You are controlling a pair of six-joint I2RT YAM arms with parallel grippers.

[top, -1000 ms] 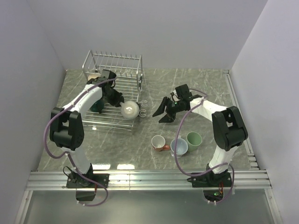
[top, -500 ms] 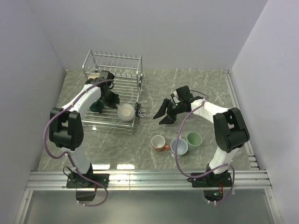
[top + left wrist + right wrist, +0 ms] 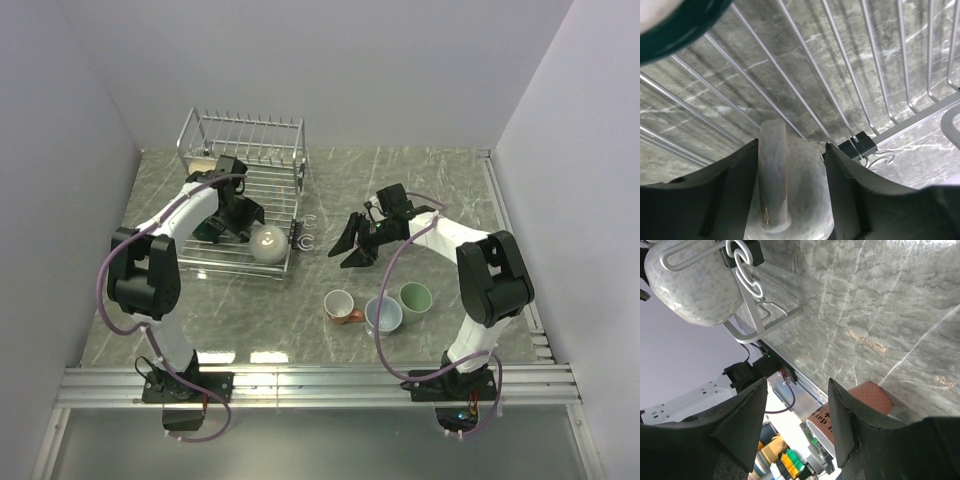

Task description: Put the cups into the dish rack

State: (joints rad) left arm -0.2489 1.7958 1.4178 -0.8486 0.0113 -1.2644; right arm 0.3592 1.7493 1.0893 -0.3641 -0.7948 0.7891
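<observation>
Pale walls close in a grey-green marbled table (image 3: 440, 190), with the silver wire dish rack (image 3: 245, 130) standing at its far left. The wide cream mug (image 3: 268, 243) lies upside down on the wires in the rack's near right corner. The left gripper (image 3: 245, 218) reaches down over it, and in the wrist view its jaws stand partly open on either side of the mug's handle (image 3: 772, 170) without pinching it. A dark green mug (image 3: 670, 22) sits on the wires just beyond, and a tan mug (image 3: 201, 160) is at the rack's back left. The right gripper (image 3: 348, 245) hangs above the bare table right of the rack, jaws apart and empty. Near the table's front, well apart from the rack, the red-brown mug (image 3: 340, 305), blue-grey mug (image 3: 383, 314) and pale green mug (image 3: 415, 298) stand upright in a close row.
</observation>
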